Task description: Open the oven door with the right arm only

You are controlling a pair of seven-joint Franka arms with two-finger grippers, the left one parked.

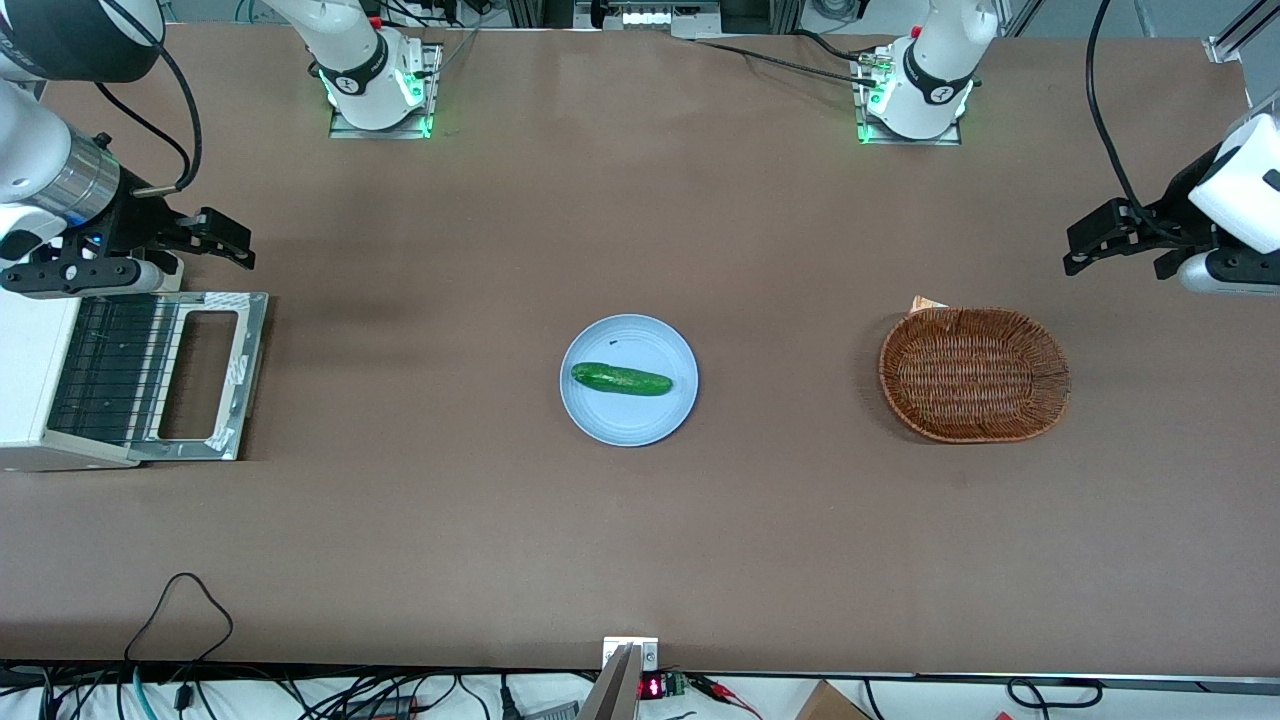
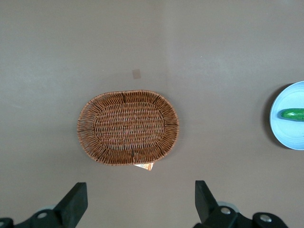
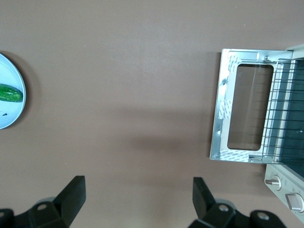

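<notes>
A: Door [image 1: 205, 375] status?
B: Folded flat on the counter [image 1: 640, 540] in front of the oven [image 1: 40, 385], rack [image 3: 287, 111] exposed.
A: Fingers [image 1: 235, 245]?
B: Spread, holding nothing. They hang above bare counter just beside the door's edge, nearer to the front camera than the door.
A: Plate [image 1: 628, 380]?
B: Well apart from the fingers, cucumber [image 1: 621, 379] on it.

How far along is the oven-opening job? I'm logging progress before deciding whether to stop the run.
It looks done: the silver-framed glass oven door lies folded down flat in front of the boxy white toaster oven, its wire rack exposed. Nothing is in hand; the right arm's black gripper hovers above the table, nearer to the front camera than the door, fingers open and empty. Nothing visible remains.
</notes>
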